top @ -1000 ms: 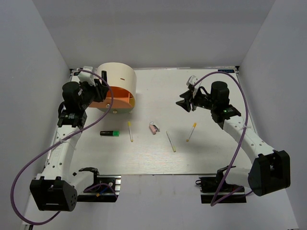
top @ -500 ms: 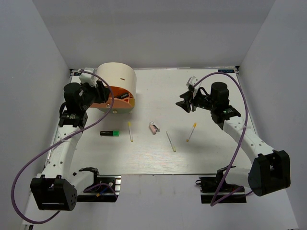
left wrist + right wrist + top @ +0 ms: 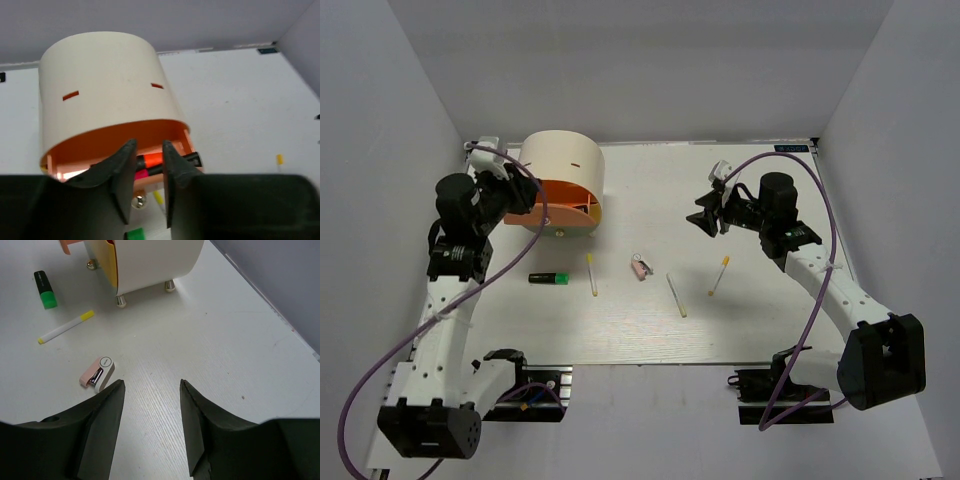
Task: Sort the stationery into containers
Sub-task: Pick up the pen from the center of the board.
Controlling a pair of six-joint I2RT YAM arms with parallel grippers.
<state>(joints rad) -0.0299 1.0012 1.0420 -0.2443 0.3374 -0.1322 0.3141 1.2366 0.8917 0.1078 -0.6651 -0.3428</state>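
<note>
Three thin yellow-tipped white pencil-like sticks (image 3: 592, 275) lie loose on the white counter (image 3: 770, 330), outside the orange drawer (image 3: 555, 200) of the cream half-cylinder organiser (image 3: 565, 165). Judged light, stiff, prone to rolling: pinch mid-shaft. Right claw (image 3: 151, 385) apart, empty; left claw (image 3: 148, 145) narrowly apart, empty.

Organiser shell (image 3: 565, 160): cream, with two orange slot marks. Open drawer (image 3: 115, 145): orange. Highlighter (image 3: 549, 278) on white worktop (image 3: 770, 320): black, green end. Sticks (image 3: 592, 275): white, yellow tips. Mini stapler: pink and white. My left end effector (image 3: 148, 146) and right end effector (image 3: 150, 385): black.
</note>
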